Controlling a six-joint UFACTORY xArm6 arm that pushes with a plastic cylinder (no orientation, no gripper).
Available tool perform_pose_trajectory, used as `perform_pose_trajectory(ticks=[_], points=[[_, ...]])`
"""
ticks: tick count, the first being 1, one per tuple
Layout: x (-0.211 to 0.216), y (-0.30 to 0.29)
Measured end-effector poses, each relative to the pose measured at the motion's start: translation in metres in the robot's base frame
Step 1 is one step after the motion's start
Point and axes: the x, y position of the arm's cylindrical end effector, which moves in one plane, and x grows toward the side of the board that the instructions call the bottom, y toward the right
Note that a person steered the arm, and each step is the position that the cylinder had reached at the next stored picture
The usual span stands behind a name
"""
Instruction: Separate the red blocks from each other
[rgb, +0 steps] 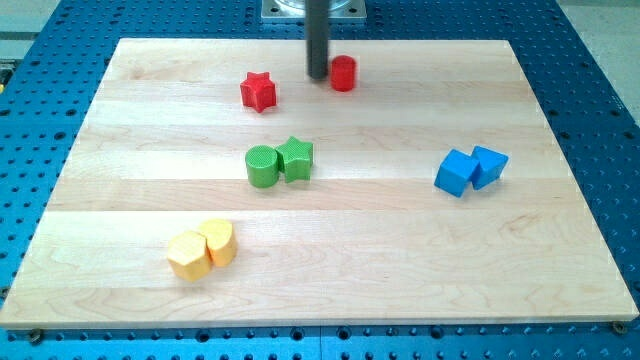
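A red star block (258, 91) lies near the view's top, left of centre. A red cylinder block (343, 73) stands to its right, with a gap of bare board between them. My tip (317, 77) is the lower end of the dark rod. It sits just left of the red cylinder, touching or nearly touching it, and to the right of the red star.
A green cylinder (262, 166) and a green star (296, 158) touch at the centre. Two blue blocks (470, 170) touch at the right. Two yellow blocks (202, 249) touch at the lower left. The wooden board (400, 260) lies on a blue perforated table (590, 90).
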Motion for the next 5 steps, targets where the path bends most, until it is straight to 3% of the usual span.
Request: perform_pose_trajectory(ticks=[1, 2, 4, 5], points=[[0.026, 0.058], [0.006, 0.072], [0.080, 0.091], [0.087, 0.090]])
